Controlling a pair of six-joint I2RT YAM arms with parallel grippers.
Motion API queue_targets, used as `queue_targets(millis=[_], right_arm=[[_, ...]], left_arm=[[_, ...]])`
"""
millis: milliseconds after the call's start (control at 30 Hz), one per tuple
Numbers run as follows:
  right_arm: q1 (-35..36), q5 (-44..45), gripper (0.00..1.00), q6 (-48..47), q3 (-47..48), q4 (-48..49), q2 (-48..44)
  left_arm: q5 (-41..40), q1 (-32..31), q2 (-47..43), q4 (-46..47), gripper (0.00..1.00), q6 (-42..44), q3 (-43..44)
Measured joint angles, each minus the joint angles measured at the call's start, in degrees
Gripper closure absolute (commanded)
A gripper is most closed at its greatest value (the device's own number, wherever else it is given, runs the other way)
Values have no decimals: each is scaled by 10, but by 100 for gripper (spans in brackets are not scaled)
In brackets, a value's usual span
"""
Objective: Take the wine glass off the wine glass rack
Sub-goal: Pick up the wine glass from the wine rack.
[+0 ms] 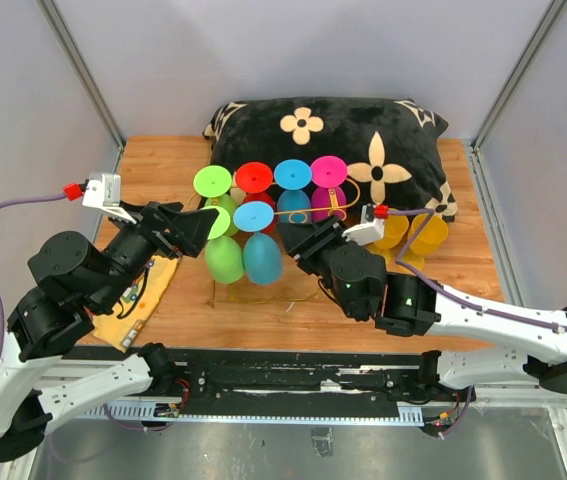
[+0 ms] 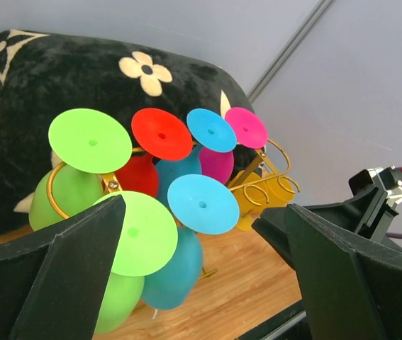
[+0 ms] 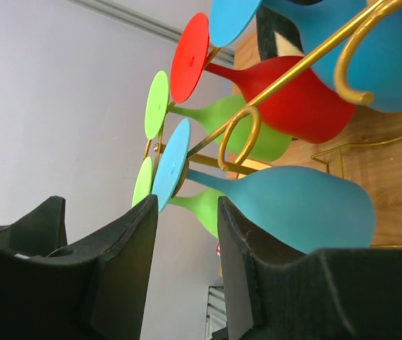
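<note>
The gold wire wine glass rack point(image 1: 308, 213) point(image 2: 257, 173) point(image 3: 286, 74) stands mid-table with several coloured wine glasses hanging bowl-down. At its front hang a blue wine glass point(image 1: 261, 258) point(image 2: 202, 204) point(image 3: 293, 205) and a light green one point(image 1: 223, 258) point(image 2: 140, 234). My right gripper point(image 1: 308, 243) point(image 3: 186, 205) is just right of the blue glass. Its jaws stand partly apart with nothing between them, and the glass's foot and stem are just beyond its tips. My left gripper point(image 1: 201, 222) point(image 2: 202, 209) is wide open at the rack's left front, short of both front glasses.
A black pillow point(image 1: 363, 130) with cream flowers lies behind the rack. Two yellow glasses point(image 1: 413, 232) are on the wooden table point(image 1: 463, 280) to the right. A yellow cloth point(image 1: 143, 300) is under the left arm. Grey walls enclose the table.
</note>
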Motion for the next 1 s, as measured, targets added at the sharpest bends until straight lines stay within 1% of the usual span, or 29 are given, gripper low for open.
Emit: queue_targets(millis=[200, 500, 767, 1000], right_arm=[[7, 26, 63, 2, 11, -15, 13], [7, 26, 62, -7, 54, -14, 53], [5, 26, 63, 2, 59, -13, 72], [-24, -10, 64, 18, 60, -9, 90]], left_arm=[[2, 0, 0, 0, 0, 0, -1], [2, 0, -2, 0, 0, -2, -1], [2, 0, -2, 0, 0, -2, -1], [1, 0, -2, 0, 0, -2, -1]])
